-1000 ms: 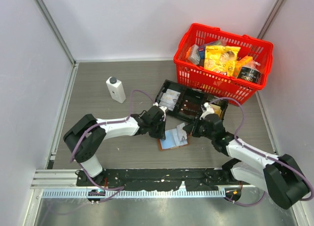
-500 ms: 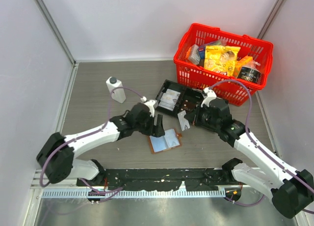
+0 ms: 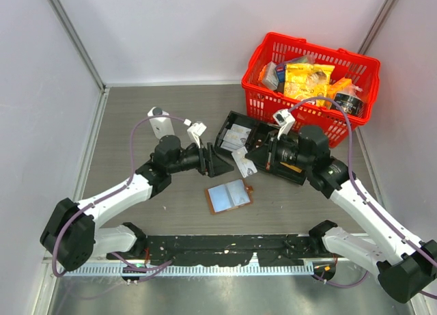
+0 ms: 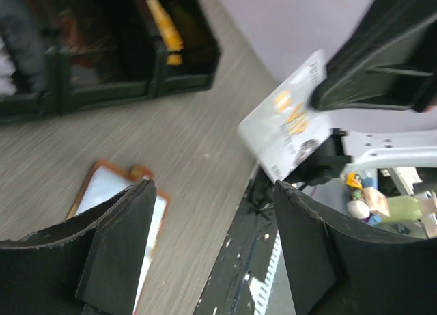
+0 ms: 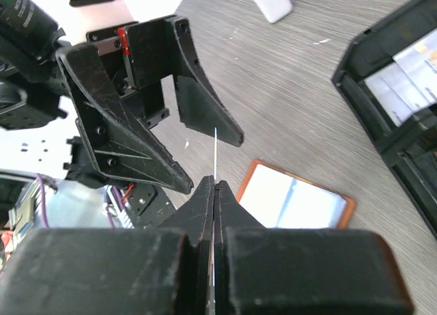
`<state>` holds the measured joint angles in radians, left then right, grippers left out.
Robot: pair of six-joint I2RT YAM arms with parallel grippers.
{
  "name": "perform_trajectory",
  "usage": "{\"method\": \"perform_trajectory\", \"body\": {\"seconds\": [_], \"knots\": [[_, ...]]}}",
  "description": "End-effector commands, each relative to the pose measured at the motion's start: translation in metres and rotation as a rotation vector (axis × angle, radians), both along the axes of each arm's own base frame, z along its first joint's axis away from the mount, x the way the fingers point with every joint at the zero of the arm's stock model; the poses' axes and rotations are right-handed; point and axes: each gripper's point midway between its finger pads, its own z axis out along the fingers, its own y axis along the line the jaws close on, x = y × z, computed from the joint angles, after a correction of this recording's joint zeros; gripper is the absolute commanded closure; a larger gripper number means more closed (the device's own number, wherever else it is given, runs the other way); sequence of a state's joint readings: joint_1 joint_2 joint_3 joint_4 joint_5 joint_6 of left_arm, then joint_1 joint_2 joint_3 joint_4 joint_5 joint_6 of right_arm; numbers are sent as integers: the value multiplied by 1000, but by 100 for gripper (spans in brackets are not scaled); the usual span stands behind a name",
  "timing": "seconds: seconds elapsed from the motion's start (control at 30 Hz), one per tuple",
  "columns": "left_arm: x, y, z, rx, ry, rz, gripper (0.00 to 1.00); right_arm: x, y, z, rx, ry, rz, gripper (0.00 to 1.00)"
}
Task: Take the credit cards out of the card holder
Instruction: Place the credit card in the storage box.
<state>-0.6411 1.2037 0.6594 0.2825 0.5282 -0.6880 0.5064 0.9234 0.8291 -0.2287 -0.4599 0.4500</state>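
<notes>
From above, you see the card holder lying open and flat on the table between your two arms. It has a brown rim around pale bluish pockets and a small tab on its right edge. Your right gripper is pinched on one credit card, a whitish rectangle just beyond the holder, in front of the black tray. Your left gripper faces that card with its fingers spread, holding nothing.

In the left wrist view, your own fingers stand wide apart. Beyond them the card hangs in the air, white with orange-yellow marks, clamped at one end by the dark right fingers. The holder lies lower left on the table, partly hidden behind one finger.

In the right wrist view, your pads are pressed together on the card, which shows edge-on as a thin white line. The holder lies flat to the right of it, near the tray.
</notes>
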Motion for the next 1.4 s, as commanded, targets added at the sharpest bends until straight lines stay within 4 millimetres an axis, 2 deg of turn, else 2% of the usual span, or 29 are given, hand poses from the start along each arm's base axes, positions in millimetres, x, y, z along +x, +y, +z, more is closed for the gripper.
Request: {"method": "perform_trajectory", "body": {"seconds": [0.0, 0.17, 0.47, 0.57, 0.6, 0.63, 0.7, 0.73, 0.77, 0.8, 0.93, 1.1, 1.17, 1.33, 1.37], "knots": [[-14, -16, 72, -245, -185, -140, 29, -13, 17, 41, 100, -87, 144, 99], [-20, -22, 87, -324, -193, -196, 48, -17, 20, 47, 112, -103, 183, 99], [-15, -24, 85, -378, -132, -213, 72, -20, 22, 41, 111, -102, 207, 99], [-14, -24, 83, -384, -113, -216, 90, -17, 21, 40, 104, -109, 198, 98], [-13, -24, 82, -386, -108, -216, 98, -17, 21, 40, 103, -108, 192, 93], [-12, -25, 82, -390, -96, -213, 100, -12, 18, 39, 95, -107, 165, 89], [-9, -26, 80, -391, -83, -198, 100, -3, 13, 34, 64, -99, 99, 76], [-6, -26, 79, -389, -79, -186, 100, -2, 9, 33, 41, -94, 78, 66], [-2, -26, 76, -385, -68, -163, 100, 5, 4, 31, 19, -99, 28, 61], [6, -25, 72, -378, -54, -127, 100, 8, -4, 30, -9, -107, -15, 52], [40, -19, 49, -318, 6, 66, 100, 16, -33, 36, -83, -157, -172, 37], [94, 0, 9, -185, 56, 380, 100, 15, -68, 38, -139, -193, -331, 32], [112, 2, -7, -125, 64, 447, 100, 12, -77, 36, -153, -199, -366, 31], [157, 3, -27, -25, 39, 582, 100, 2, -91, 30, -183, -195, -401, 30], [168, 5, -26, -14, 31, 622, 100, -1, -94, 29, -195, -197, -399, 30]]}}
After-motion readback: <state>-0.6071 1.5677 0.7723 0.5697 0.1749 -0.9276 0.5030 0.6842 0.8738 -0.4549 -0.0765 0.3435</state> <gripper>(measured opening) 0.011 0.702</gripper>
